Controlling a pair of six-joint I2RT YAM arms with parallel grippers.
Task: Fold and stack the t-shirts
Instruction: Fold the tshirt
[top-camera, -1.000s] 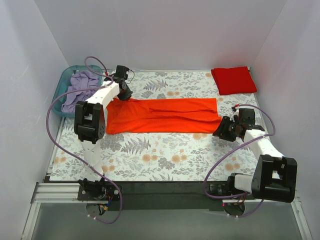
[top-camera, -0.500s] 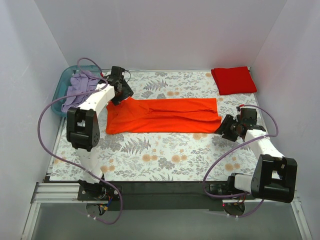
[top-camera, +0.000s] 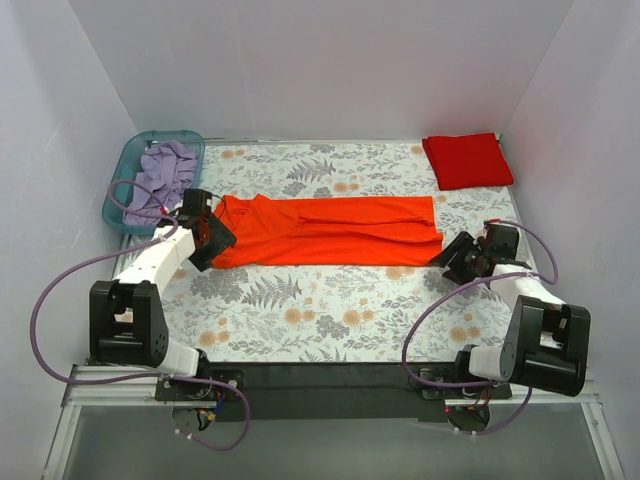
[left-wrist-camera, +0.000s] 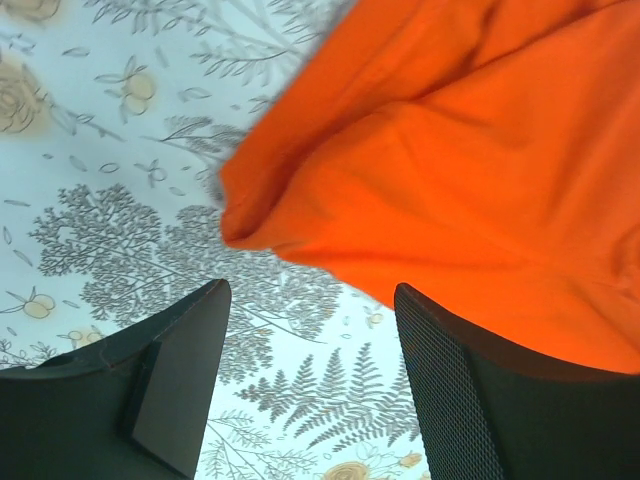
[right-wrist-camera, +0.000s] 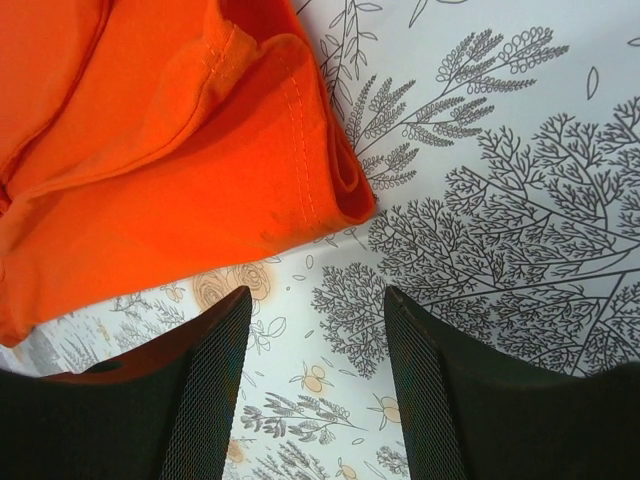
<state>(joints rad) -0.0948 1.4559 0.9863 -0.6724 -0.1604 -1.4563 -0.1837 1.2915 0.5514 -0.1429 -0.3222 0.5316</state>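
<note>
The orange shirt (top-camera: 325, 232) lies flat across the middle of the desk (top-camera: 300, 310). It is folded into a long band that runs from near the left edge toward the right edge. The red shirt (top-camera: 467, 160) sits folded in a neat square at the far right corner, well apart from the orange one.

Our left hand (top-camera: 208, 238) is low at the band's left end, close to the desk's left edge. In its wrist view we see its fingers (left-wrist-camera: 170, 390) spread wide, with only the flowered desk between them, so it holds nothing. The shirt's rumpled near-left corner lies just ahead of the tips. The cloth reaches as far as the finger on the right of that view, though we cannot tell whether the two touch.

Our right hand (top-camera: 452, 257) is low at the band's near right corner, close to the desk's right edge. Its fingers (right-wrist-camera: 195, 400) are also wide apart and empty. The hemmed corner of the orange shirt, doubled over in layers with its stitching showing, lies just beyond the tips on the left of that view. Bare flowered desk shows between the fingers.

At the far left corner a teal bin (top-camera: 118, 195) holds a bunched purple cloth (top-camera: 165, 170), apart from both shirts.
</note>
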